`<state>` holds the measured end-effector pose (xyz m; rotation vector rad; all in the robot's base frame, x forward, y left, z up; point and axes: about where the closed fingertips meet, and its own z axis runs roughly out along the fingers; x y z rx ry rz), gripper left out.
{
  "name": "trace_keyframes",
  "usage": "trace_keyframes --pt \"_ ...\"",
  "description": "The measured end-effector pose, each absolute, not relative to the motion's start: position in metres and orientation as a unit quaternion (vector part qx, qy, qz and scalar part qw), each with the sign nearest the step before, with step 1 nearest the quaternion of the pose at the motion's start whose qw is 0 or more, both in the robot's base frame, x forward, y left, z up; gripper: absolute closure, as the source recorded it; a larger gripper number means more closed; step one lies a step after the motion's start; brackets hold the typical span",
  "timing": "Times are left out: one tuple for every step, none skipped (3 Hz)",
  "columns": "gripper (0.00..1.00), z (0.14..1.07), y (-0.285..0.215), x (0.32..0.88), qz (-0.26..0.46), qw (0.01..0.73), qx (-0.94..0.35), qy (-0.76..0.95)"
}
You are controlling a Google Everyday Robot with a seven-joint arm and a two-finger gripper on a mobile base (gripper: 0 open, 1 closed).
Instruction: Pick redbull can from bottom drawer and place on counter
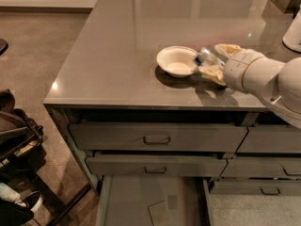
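Far left: dark bags (pixel 14 140) sit on the floor beside the cabinet, with no part in the task.

Lower centre: the bottom drawer (pixel 127 197) stands pulled out. On its flat grey floor lies a square grey card (pixel 160 213); no can is in it. Above it, the two handled drawers (pixel 155 138) are pushed in.

Upper centre: the counter (pixel 113 55) is a glossy grey slab. A white bowl (pixel 176 60) rests on it, right of the middle.

Just right of the bowl: the redbull can (pixel 205 57) is tilted, with its silver top leaning up and to the left, close beside the bowl's rim. Whether its lower end touches the counter cannot be told; the gripper no longer holds it up.

Right of the can: the gripper (pixel 214 60) is over the counter with its yellowish fingers (pixel 228 48) spread wide, no longer clamped on the can. The white arm (pixel 263 79) reaches in from the right edge. A white object (pixel 294 32) stands at the counter's far right.

Progress, as judged: the pick from the drawer looks done and the can is over the counter. What is left is to draw back.
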<state>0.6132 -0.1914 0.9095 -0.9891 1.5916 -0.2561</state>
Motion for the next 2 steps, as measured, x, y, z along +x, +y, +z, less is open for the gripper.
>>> trace_keyframes --pt "0.0 0.9096 -0.1912 0.6132 -0.11 0.585 -0.424 0.682" --pt "0.0 0.9096 -0.1912 0.6132 -0.11 0.585 -0.424 0.682"
